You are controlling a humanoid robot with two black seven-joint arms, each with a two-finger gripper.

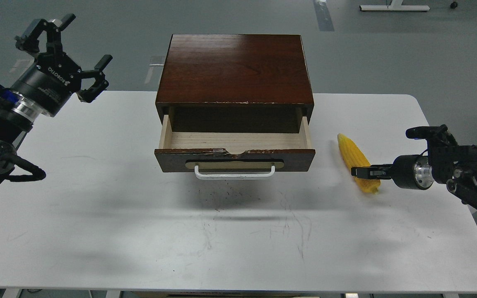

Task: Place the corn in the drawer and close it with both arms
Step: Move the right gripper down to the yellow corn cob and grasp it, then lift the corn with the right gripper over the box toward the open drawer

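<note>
The corn [355, 159] lies on the white table [238, 231] to the right of the drawer, tip pointing back-left. My right gripper [360, 171] reaches in from the right, seen side-on as a thin dark bar, and is shut across the corn's thick near end. The drawer [234, 159] is pulled open, and its pale wood inside [234, 140] holds nothing. Its white bar handle [234, 173] faces me. My left gripper [77, 45] is open and empty, raised above the table's far left corner, well away from the drawer.
The dark brown cabinet [234, 68] that holds the drawer stands at the table's back middle. Scuff marks show on the table in front of it. Grey floor lies beyond the table's far edge.
</note>
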